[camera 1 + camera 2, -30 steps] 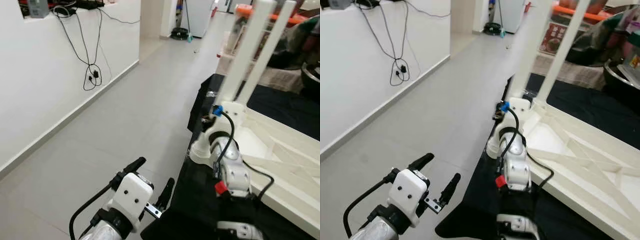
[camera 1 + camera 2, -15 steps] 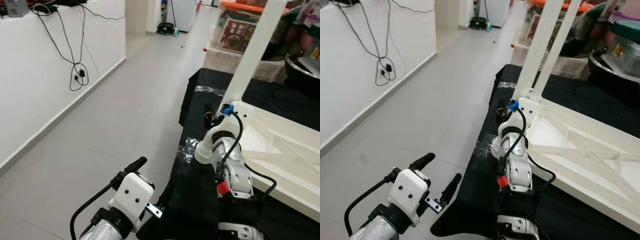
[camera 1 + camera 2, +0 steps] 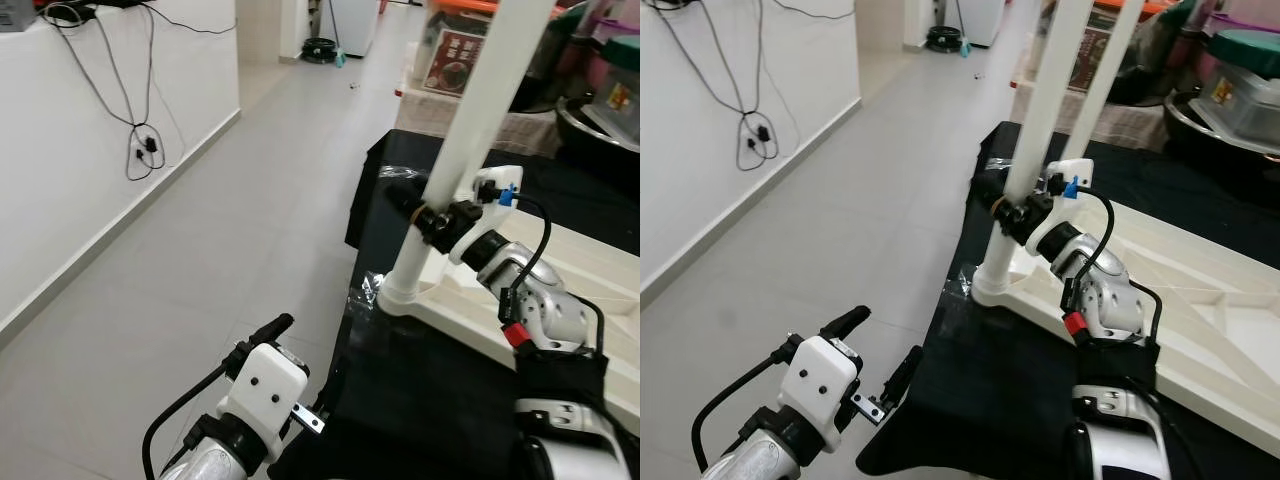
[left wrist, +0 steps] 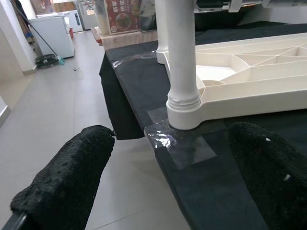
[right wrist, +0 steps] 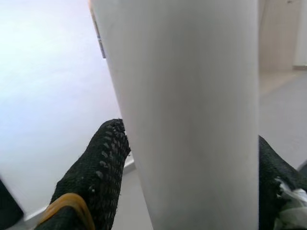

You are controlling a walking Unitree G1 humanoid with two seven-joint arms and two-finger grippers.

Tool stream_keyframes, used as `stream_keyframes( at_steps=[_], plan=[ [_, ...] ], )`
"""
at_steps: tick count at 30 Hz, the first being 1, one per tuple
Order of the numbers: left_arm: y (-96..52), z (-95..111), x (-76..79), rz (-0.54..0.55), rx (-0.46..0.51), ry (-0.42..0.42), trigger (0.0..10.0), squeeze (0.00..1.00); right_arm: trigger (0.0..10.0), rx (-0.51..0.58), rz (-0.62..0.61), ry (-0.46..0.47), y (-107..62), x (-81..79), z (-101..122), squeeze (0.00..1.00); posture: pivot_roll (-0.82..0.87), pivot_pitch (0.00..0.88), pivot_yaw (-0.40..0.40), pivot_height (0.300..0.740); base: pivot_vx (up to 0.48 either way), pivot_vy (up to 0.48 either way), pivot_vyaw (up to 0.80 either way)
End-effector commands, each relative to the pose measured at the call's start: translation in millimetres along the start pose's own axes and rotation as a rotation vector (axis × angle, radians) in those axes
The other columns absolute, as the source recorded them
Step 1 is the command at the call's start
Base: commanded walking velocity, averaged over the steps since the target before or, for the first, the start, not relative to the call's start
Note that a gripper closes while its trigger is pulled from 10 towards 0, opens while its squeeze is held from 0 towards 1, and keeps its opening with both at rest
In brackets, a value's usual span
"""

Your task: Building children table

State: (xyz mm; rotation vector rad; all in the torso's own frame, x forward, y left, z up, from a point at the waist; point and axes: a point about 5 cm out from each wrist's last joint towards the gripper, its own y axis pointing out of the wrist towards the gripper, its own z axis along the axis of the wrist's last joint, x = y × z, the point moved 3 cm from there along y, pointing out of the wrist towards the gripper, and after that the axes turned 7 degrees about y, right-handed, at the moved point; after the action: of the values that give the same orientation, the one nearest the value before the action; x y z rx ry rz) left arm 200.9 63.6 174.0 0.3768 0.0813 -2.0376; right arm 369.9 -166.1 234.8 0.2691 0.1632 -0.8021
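A white children's table lies upside down on a black-covered surface, its legs pointing up. My right gripper is open around the near corner leg, a little above its base. In the right wrist view that leg sits between both black fingers. A second leg rises just behind. My left gripper is open and holds nothing, well over the floor beside the black surface. The left wrist view looks past its fingers at the leg's base.
Clear tape sticks to the black cover's corner by the leg base. The grey tiled floor stretches to the left, bounded by a white wall with hanging cables. Boxes and a pot stand behind the table.
The view has swung. My right gripper has turned and now has its open fingers around the leg from the side, above the base. The left gripper has kept its pose.
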Motion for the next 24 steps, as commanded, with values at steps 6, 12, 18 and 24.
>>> stream_keyframes(
  at_steps=[6,12,18,24],
  plan=[
    [-0.5,-3,-1.5,0.001,-0.017,-0.003,10.0,0.00,0.0,-0.228,0.407,-0.015,13.2,-38.9,-34,0.00,0.14,0.078,-0.110,0.740,0.000,0.000,0.00],
    [-1.0,-3,-1.1,-0.001,-0.019,-0.004,10.0,0.00,0.0,-0.206,0.233,-0.029,25.9,-25.9,-45,0.00,0.13,0.075,-0.110,0.740,0.000,0.000,0.00],
    [-1.2,-3,-0.1,-0.004,-0.021,-0.008,10.0,0.00,0.0,-0.119,-0.227,-0.065,27.8,11.2,-43,0.00,0.13,0.079,-0.112,0.740,0.000,0.000,0.00],
    [-1.4,-4,0.0,-0.006,-0.022,-0.010,10.0,0.00,0.0,-0.007,-0.979,-0.053,-22.3,58.9,-33,0.00,0.12,0.077,-0.108,0.740,0.000,0.000,0.00]
  ],
)
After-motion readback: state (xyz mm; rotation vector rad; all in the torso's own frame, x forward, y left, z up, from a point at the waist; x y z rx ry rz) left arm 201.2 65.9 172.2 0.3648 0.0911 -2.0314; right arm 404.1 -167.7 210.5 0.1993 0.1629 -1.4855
